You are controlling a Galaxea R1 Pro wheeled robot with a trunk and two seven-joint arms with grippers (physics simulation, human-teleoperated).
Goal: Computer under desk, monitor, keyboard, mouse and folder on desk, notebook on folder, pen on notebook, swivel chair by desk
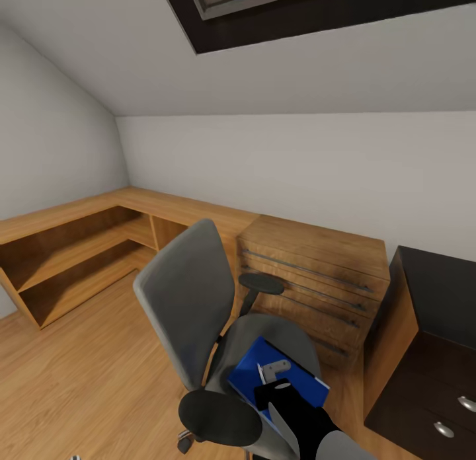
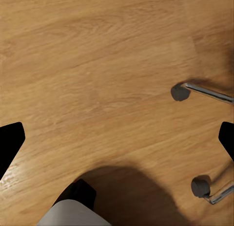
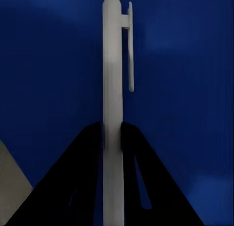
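We see the swivel chair [image 1: 198,314] on open wooden floor [image 1: 73,374], its backrest toward the low wooden shelving [image 1: 73,262] and its seat facing the black desk [image 1: 436,354] at the right, with a wooden drawer chest [image 1: 317,281] just behind it. The blue folder [image 1: 301,381] lies flat on the seat, one corner pointing toward the backrest. Our right arm reaches in from below, its gripper [image 1: 271,381] over the folder. In the right wrist view the pen [image 3: 113,99] runs lengthwise along the gripper [image 3: 112,131], both fingers pressed against its barrel, the folder [image 3: 185,89] behind it. In the left wrist view the left fingertips [image 2: 9,143] stand wide apart over bare floor [image 2: 97,65], near the chair's castors [image 2: 179,92]
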